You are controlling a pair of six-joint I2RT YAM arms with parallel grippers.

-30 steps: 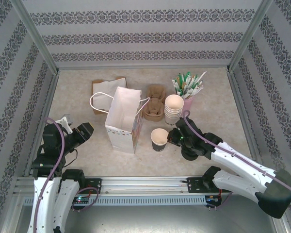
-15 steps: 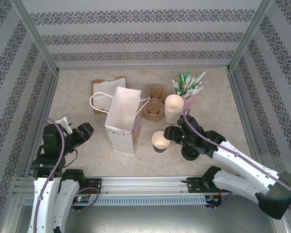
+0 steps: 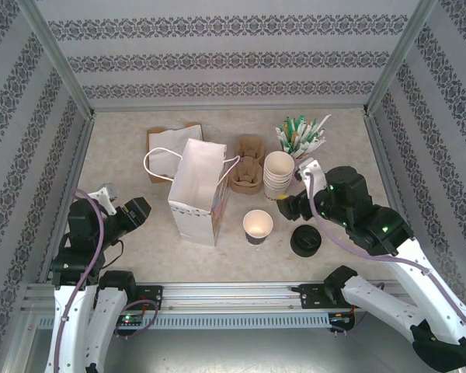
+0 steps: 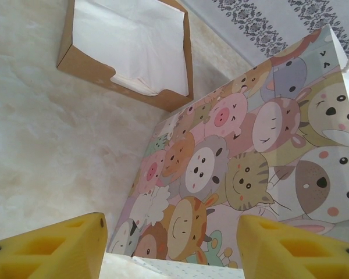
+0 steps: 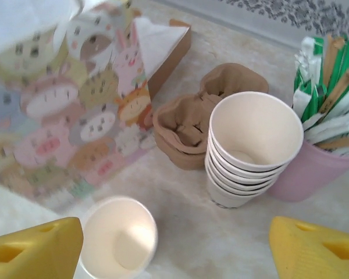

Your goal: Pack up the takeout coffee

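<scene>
The takeout coffee's cup [image 3: 257, 225], a single small cream paper cup, stands upright and lidless on the table right of the white paper bag [image 3: 198, 190]; it shows at the lower left of the right wrist view [image 5: 117, 241]. My right gripper [image 3: 293, 190] hangs open above and right of it, holding nothing, with the yellow pads wide apart [image 5: 174, 256]. A squat black stack of lids [image 3: 305, 241] sits right of the cup. My left gripper [image 3: 136, 210] stands open left of the bag, facing its cartoon-animal side [image 4: 250, 163], with nothing between the pads [image 4: 171, 250].
A stack of lidless cups [image 3: 279, 175] stands behind the single cup, with brown pulp carriers [image 3: 247, 163] beside it and a pink holder of stirrers [image 3: 301, 140] at the back right. A brown napkin box [image 3: 167, 148] lies behind the bag. Patterned walls enclose the table.
My right gripper has opened, let go of the single cup, and drawn back up and to the right. The cup stays upright. The left arm has not moved.
</scene>
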